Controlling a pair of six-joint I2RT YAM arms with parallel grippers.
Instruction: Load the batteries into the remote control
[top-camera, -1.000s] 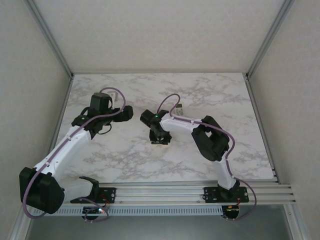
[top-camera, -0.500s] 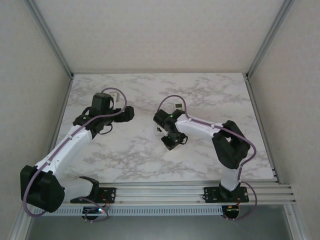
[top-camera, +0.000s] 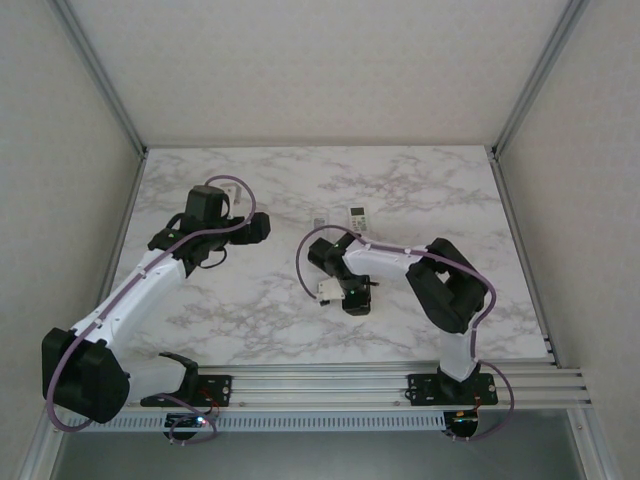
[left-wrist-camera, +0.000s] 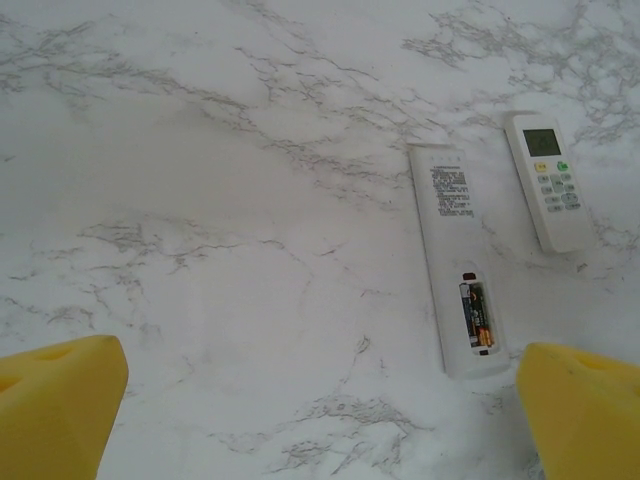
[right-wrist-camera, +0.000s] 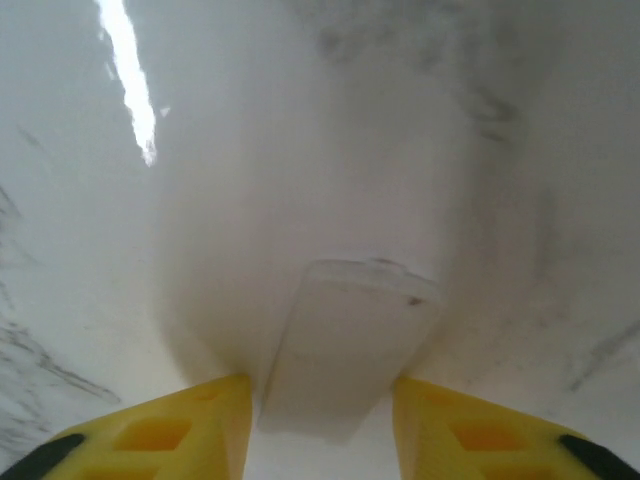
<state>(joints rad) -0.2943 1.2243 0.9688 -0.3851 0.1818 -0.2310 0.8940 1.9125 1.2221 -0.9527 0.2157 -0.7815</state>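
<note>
Fingers (right-wrist-camera: 190, 432) of right gripper (right-wrist-camera: 320, 412) open around flat white piece (right-wrist-camera: 345, 340), probably the cover; left gripper (left-wrist-camera: 320, 400) gapes wide. Batteries (left-wrist-camera: 476, 318) sit in remote (left-wrist-camera: 450, 230) bay, 4 o'clock in left wrist view; judged light, slick, take mid-barrel

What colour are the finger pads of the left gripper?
Yellow. The left wrist view shows these fingers best.

Face-down remote (left-wrist-camera: 455, 260) and face-up remote (left-wrist-camera: 548, 180) interrupt the bare marble table (left-wrist-camera: 200, 250)
</note>
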